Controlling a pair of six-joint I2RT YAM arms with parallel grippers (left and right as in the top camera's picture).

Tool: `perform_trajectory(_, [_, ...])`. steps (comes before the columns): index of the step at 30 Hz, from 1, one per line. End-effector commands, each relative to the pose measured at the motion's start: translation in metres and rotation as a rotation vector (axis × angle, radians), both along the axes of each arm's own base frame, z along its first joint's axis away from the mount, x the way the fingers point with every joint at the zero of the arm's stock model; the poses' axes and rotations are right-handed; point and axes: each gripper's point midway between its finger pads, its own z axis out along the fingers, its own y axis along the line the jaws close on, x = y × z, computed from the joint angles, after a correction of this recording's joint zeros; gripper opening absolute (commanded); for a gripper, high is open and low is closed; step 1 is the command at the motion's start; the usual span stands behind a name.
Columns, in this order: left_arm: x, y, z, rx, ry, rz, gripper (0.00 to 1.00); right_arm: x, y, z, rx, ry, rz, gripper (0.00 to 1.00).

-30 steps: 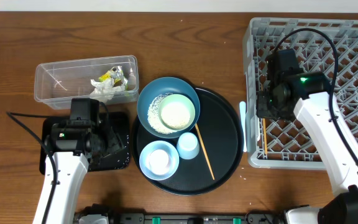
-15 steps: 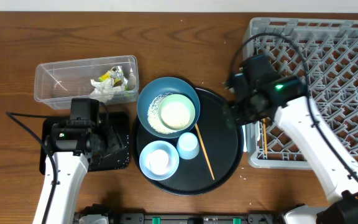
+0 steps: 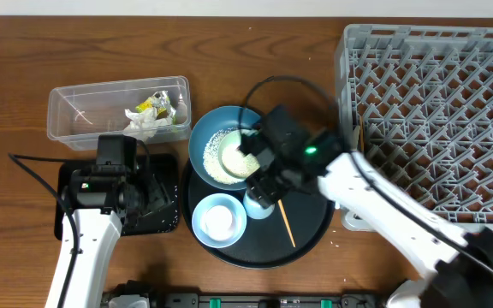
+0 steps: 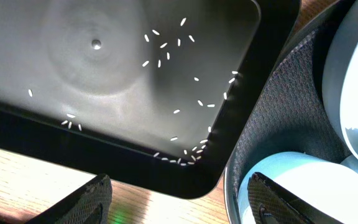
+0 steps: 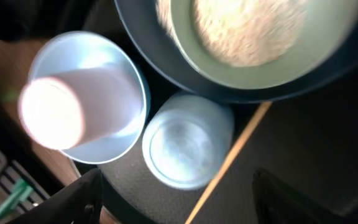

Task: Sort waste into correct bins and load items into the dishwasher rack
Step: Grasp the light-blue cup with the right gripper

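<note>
We see right gripper (image 5: 180, 198) open, empty, over small blue cup (image 5: 188, 140) on round tray (image 3: 259, 250); left gripper (image 4: 182, 199) open, empty, over flat black tray (image 4: 104, 74) left of round tray.

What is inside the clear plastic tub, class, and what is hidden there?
Inside the clear tub, at one end: a crumpled white napkin and a yellow-green wrapper. Anything beneath them is covered.

We record a large round black tray (image 3: 259, 248), its surface finely textured, lying flat near the front middle of the brown wood-grain table (image 3: 101, 43).
</note>
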Motion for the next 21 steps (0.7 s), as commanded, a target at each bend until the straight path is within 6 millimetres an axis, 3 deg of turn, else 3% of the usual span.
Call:
perform_trajectory(1, [0.005,0.002,0.006,0.012,-0.02,0.004,0.72,-0.002,0.001,-0.026,-0.09,0.018,-0.024,0.72])
perform_trajectory(7, [0.005,0.002,0.006,0.012,-0.02,0.003,0.72,-0.006,0.007,-0.064,-0.166,0.066,-0.049,0.71])
perform_trajectory(10, [0.005,0.002,0.006,0.012,-0.02,0.004,0.72,-0.009,0.009,-0.075,-0.185,0.082,-0.042,0.55])
perform_trajectory(12, [0.005,0.002,0.006,0.012,-0.02,0.004,0.72,-0.01,0.006,-0.075,-0.196,0.088,-0.043,0.45])
perform_trajectory(16, [0.005,0.002,0.006,0.012,-0.02,0.004,0.72,-0.008,0.0,-0.066,-0.197,0.08,-0.058,0.34])
perform_trajectory(21, [0.005,0.002,0.006,0.012,-0.02,0.004,0.72,0.001,-0.012,-0.035,-0.162,0.055,-0.104,0.32])
